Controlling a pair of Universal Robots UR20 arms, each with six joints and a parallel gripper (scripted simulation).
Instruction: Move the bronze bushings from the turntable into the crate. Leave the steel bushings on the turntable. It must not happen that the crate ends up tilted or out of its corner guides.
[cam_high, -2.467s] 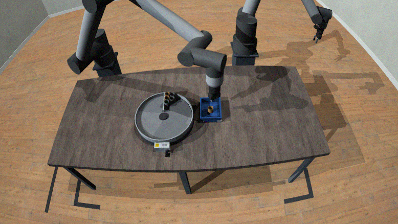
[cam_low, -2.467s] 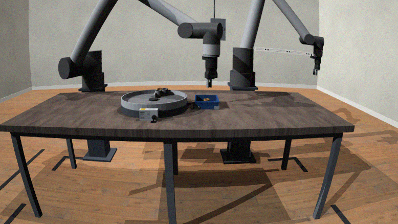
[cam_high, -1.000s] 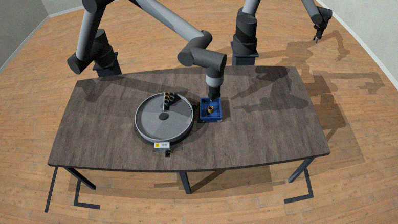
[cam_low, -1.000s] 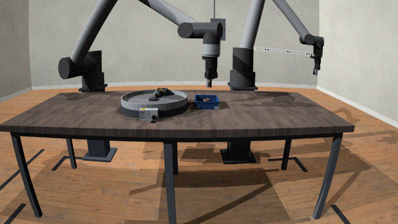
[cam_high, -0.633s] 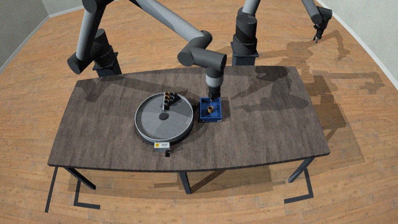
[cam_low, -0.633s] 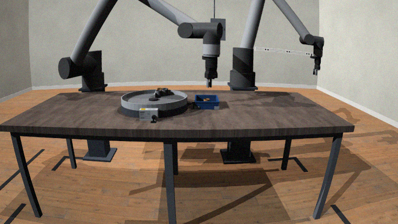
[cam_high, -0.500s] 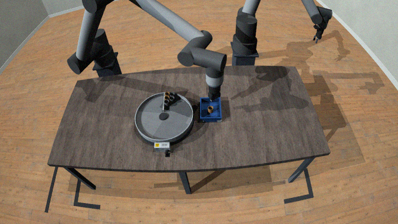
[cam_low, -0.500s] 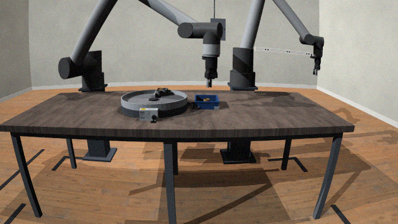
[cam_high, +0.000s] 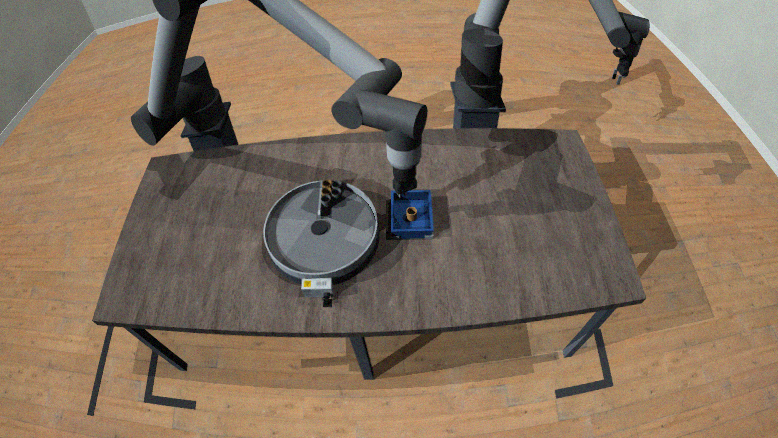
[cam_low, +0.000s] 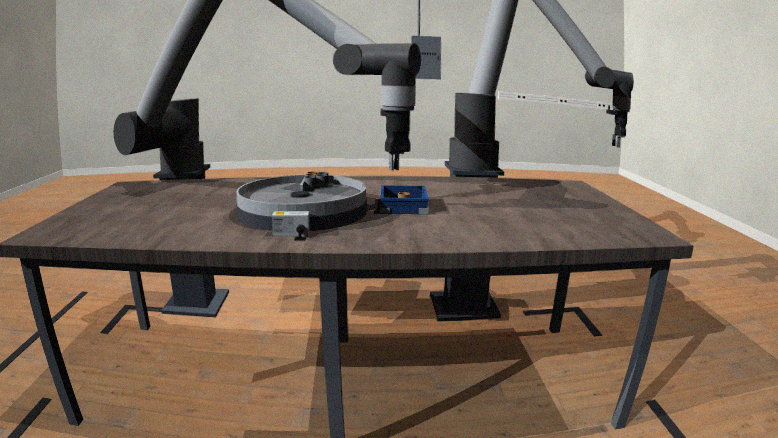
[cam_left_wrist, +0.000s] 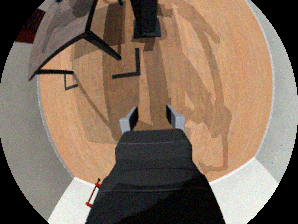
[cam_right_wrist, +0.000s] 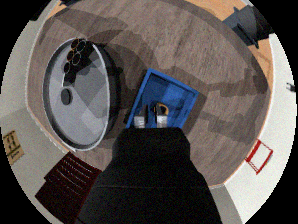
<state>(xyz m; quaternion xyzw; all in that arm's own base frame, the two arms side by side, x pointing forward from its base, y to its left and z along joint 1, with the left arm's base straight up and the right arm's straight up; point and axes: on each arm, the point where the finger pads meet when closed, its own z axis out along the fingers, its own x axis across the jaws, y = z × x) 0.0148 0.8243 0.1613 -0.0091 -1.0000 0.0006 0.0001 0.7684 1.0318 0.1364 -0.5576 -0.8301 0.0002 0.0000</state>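
The blue crate (cam_high: 412, 234) (cam_low: 405, 206) (cam_right_wrist: 172, 85) sits level beside the turntable (cam_high: 304, 244) (cam_low: 302, 206) (cam_right_wrist: 85, 117). A bronze bushing (cam_high: 411, 215) (cam_low: 403, 194) is inside the crate, partly behind a finger in the right wrist view. On the turntable, bronze bushings (cam_high: 326, 190) and darker steel bushings (cam_high: 325, 200) stand packed together at the back, against a thin bar. My right gripper (cam_high: 400, 194) (cam_low: 393, 162) (cam_right_wrist: 151, 110) hangs above the crate's back left part, its fingers partly open and empty. My left gripper (cam_high: 619, 76) (cam_low: 616, 140) (cam_left_wrist: 152, 111) is wide open and empty, far from the table.
A small grey box with a yellow label (cam_high: 316, 284) (cam_low: 290, 223) stands at the turntable's front edge. Corner guides (cam_high: 429, 236) (cam_low: 423, 211) show at the crate's foot. The turntable's raised rim lies close to the crate's left side. My left arm is beyond the table's back right.
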